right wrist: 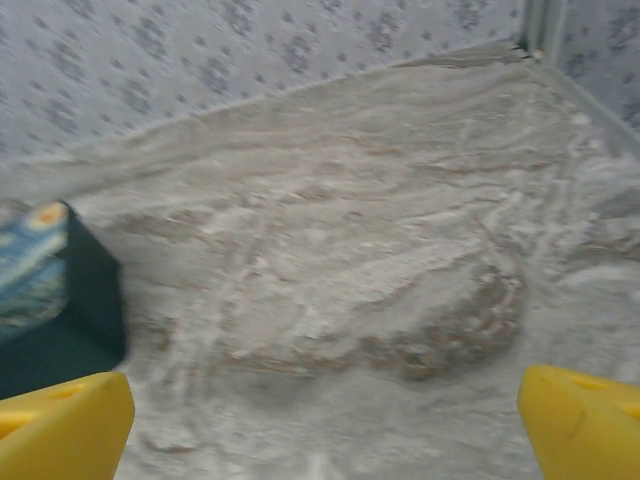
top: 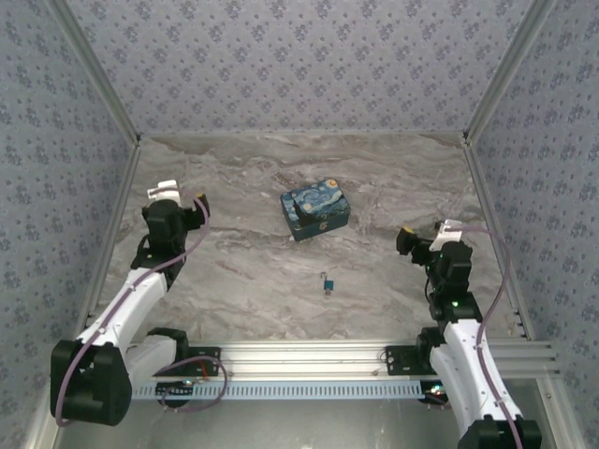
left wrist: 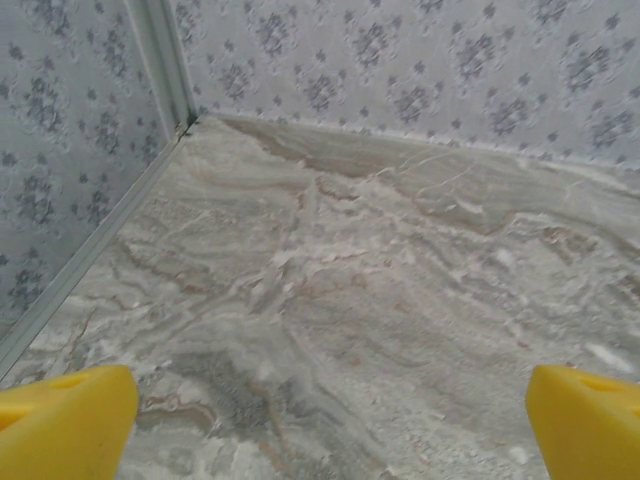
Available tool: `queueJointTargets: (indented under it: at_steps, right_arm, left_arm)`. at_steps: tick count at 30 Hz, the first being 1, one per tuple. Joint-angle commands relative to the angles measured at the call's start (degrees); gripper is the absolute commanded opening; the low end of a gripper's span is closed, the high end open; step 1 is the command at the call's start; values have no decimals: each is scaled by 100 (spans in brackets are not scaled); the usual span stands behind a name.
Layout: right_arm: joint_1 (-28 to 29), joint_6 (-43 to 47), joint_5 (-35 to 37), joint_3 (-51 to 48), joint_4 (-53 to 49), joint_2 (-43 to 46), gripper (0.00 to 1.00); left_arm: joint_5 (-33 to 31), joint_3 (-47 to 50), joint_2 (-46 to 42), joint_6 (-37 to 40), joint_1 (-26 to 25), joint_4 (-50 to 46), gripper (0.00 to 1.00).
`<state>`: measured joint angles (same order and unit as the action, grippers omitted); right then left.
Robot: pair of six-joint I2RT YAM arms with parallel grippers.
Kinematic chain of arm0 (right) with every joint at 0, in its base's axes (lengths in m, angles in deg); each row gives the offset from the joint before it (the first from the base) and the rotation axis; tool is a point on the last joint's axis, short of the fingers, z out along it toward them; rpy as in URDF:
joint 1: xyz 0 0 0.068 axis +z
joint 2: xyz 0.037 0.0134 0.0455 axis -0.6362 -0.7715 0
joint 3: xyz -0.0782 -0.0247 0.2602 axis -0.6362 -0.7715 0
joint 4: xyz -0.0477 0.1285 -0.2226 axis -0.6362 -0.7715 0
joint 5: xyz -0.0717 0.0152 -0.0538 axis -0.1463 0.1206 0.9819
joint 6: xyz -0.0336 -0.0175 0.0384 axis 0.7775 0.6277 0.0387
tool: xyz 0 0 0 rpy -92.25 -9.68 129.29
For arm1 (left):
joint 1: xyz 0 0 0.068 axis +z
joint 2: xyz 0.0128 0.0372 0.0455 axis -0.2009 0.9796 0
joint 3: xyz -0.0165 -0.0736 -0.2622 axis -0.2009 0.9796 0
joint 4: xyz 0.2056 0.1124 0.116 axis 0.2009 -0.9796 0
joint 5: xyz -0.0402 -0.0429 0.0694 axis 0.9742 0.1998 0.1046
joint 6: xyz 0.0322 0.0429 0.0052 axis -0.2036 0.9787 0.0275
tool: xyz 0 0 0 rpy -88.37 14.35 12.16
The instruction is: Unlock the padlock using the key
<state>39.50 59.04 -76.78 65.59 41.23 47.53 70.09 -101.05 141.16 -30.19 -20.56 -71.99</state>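
Shows, from above, a tiny blue padlock (top: 328, 286) lying flat on a marble table (top: 234, 271). Sits in open space toward the near edge, between the two arms and well short of a painted box (top: 315, 209). Points its pale shackle roughly toward the far wall and its body toward the arm bases, so runs near-to-far with a slight tilt. Cannot make out the key apart from the padlock: too small to tell.

Places the right gripper (right wrist: 320, 425) nearer, off to the padlock's right and a little farther back, with the padlock lying to its left and toward the near edge. Shows its yellow fingers (right wrist: 60, 425) spread wide at the corners of the wrist view, with bare marble between them, nothing held, and a corner of the box at the left edge.

Places the left gripper (left wrist: 325, 425) well apart, far left and farther back. Gapes just as wide, holds nothing, and faces the far-left corner of the enclosure.

Suggests, as a judgement, a reach by the right arm leftward and nearward, closing across the padlock's short width.
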Motion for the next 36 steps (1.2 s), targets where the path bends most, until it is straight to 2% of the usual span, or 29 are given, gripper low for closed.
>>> queueJointTargets:
  at_steps: [1,7,16,19,24,29,36]
  right_arm:
    - [-63,873,671,-276,716,-219,100]
    - [-161,869,542,-814,2321,-1170,100]
    - [-222,1175,-16,-317,4125,-3405,100]
    - [-216,1269,-349,-94,4736,-4185,100]
    - [-209,1329,-482,1,5713,-5419,100]
    - [-395,1111,-425,875,4052,-5420,100]
    - [-320,1147,-279,837,4168,-5436,100]
  left_arm:
    - [-337,263,37,91,43,255,99]
    - [-277,585,188,33,44,511,99]
    - [-199,760,636,368,44,998,99]
    - [-93,843,800,492,36,1215,99]
    - [238,991,962,690,38,1696,99]
    - [715,1074,1227,966,42,2348,99]
    - [1105,1128,1765,1447,100,3024,99]
